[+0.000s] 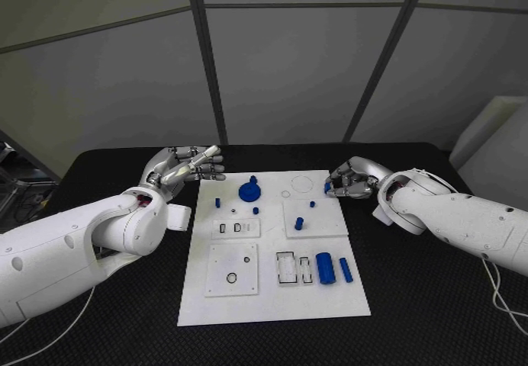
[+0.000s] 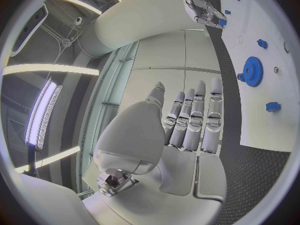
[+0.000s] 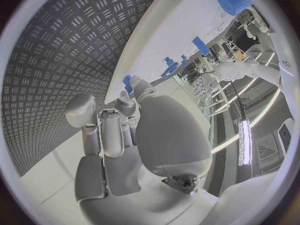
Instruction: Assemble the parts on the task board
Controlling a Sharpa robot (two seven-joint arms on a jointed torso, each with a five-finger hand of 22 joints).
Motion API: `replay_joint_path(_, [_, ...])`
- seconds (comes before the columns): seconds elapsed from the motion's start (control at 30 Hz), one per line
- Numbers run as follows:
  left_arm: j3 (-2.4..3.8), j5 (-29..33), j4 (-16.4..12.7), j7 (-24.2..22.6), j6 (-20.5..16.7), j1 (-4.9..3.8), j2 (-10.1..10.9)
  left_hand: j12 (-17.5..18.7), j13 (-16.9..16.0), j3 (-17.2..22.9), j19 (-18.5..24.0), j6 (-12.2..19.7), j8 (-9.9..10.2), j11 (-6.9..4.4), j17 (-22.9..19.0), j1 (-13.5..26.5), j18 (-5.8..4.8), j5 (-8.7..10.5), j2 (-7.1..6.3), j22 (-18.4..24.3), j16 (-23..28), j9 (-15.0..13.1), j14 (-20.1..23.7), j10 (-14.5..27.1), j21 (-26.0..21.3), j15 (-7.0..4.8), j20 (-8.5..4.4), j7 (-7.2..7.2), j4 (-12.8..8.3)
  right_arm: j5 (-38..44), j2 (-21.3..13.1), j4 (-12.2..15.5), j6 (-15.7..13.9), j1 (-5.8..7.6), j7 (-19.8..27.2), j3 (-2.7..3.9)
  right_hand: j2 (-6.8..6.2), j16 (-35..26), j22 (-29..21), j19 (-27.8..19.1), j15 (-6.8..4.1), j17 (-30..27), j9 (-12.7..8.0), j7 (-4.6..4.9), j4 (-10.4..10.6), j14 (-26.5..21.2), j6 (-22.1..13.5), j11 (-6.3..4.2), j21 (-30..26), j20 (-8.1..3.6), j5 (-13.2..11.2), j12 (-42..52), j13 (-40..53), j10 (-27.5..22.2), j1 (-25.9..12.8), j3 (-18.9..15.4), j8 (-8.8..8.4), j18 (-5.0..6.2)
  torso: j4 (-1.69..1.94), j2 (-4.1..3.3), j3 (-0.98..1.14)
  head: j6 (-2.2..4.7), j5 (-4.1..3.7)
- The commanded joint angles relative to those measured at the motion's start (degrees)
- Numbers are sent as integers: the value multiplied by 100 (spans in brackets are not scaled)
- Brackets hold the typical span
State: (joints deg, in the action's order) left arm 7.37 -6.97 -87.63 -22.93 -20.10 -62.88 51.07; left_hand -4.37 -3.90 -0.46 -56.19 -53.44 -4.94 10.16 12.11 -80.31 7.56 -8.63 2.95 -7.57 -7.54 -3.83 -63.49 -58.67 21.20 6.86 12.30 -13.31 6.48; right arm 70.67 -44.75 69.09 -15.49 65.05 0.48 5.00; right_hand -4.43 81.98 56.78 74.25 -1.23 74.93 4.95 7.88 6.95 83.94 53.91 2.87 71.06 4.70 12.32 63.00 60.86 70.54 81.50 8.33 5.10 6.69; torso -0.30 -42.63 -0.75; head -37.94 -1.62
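Head view: left hand (image 1: 185,166) spread, holding nothing, beside task board (image 1: 275,305); right hand (image 1: 352,180) pinches small blue part (image 1: 328,187).

Overhead head camera, two wrist fisheyes

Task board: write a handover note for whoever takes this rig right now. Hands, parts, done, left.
Left hand: raised off the board's far left corner, fingers straight and apart, holding nothing.
Right hand: at the board's far right edge, fingers curled around a small blue part.
Board: flat mid-table. A gear lies at the far middle, small pegs stand around it, a cylinder and a bar lie near the right edge.
Done: cannot tell which pieces are already seated.
Left: place the part in the right hand; the slots beside the cylinder look open.
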Motion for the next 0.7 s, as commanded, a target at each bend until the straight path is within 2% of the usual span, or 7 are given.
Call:
replay_joint_path(0.03, [5, -18, -3, -49, 66, -8, -4, 19, -2, 8, 8, -3, 23, 1, 9, -41, 289, 7, 13, 7, 34, 1, 22, 7, -26, 7, 33, -19, -20, 38, 8, -8, -17, 7, 13, 3, 25, 24, 3, 46, -19, 330, 7, -3, -12, 325, 38, -3, 27, 2, 13, 24, 2, 26, 45, 25, 34, -40, 0, -1, 1, -6, -13])
replay_joint_path(0.7, [5, -18, -7, -40, 60, -8, 7, 22, -1, 13, 7, -1, 27, 3, 11, -42, 289, 6, 16, 8, 37, 2, 22, 10, -27, 7, 33, -22, -24, 43, 50, -1, 65, 7, 4, 3, 26, 52, 39, 69, -16, 370, 11, 6, -6, 338, 80, 3, 51, 2, -24, 64, 35, 57, 26, 19, 41, -47, -2, 1, -1, -17, -38])
